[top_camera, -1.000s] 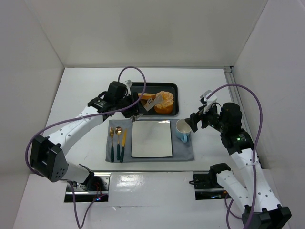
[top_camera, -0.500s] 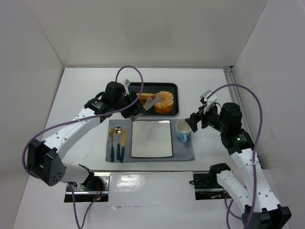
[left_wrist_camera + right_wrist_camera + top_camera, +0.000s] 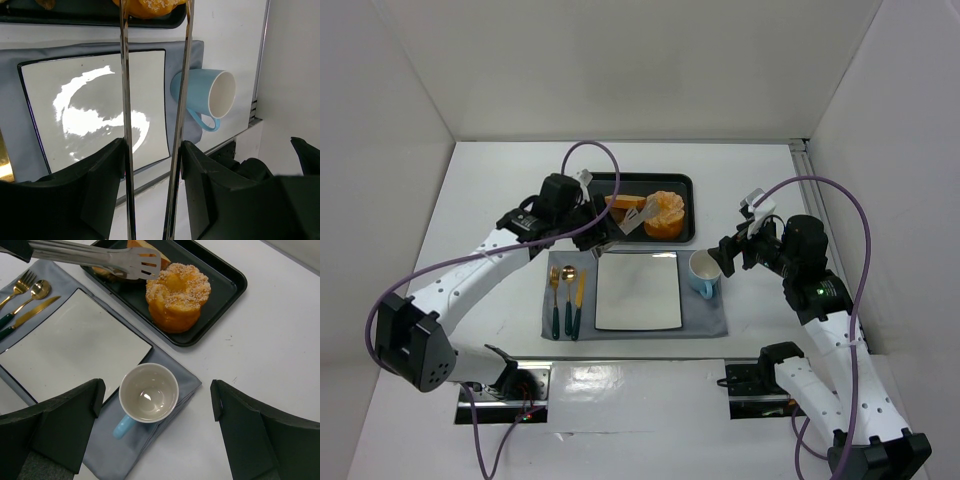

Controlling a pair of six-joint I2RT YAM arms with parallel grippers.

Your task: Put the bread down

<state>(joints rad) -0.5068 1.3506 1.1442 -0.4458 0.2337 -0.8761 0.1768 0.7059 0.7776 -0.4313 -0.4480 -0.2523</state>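
Bread [image 3: 665, 214]: resting in the right half of the black tray [image 3: 686, 183], not yet gripped. Since a second ago, left wrist drawn slightly leftward, tongs [image 3: 100, 257] tips hovering just beside its left edge, so probably still lining up. Left fingers [image 3: 100, 185] clamped on the tongs; right fingers [image 3: 60, 420] spread, empty. Round, no real long axis; cracked top facing up

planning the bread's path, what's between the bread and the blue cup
No loose item: only the black tray's rim and a strip of grey mat separate the bread from the blue cup, clearest in the right wrist view.
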